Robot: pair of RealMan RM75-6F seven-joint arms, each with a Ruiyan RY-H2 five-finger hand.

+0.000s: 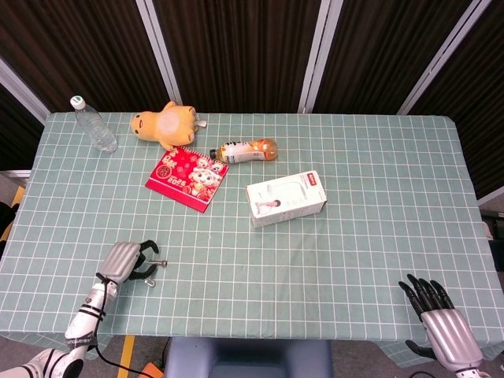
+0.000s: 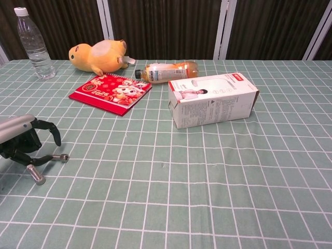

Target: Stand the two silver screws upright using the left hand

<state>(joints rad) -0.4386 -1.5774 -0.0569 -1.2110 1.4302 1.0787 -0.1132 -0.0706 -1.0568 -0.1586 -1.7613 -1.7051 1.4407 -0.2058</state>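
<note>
Two silver screws lie flat near the table's front left corner. The farther screw [image 1: 160, 263] [image 2: 61, 157] points left-right and the nearer screw [image 1: 151, 282] [image 2: 36, 174] lies just in front of it. My left hand [image 1: 126, 261] [image 2: 21, 138] sits right beside them, fingers [image 2: 50, 130] arched over the farther screw's left end and thumb low beside its shaft. I cannot tell whether it touches the screw, and nothing is lifted. My right hand [image 1: 441, 319] hovers at the front right edge with fingers spread and empty, seen only in the head view.
A white box [image 1: 286, 198] lies mid-table. A red booklet [image 1: 187, 178], an orange drink bottle [image 1: 246, 150] on its side, a yellow plush animal [image 1: 164, 124] and a water bottle [image 1: 94, 124] stand further back left. The table's front edge runs some way below the screws.
</note>
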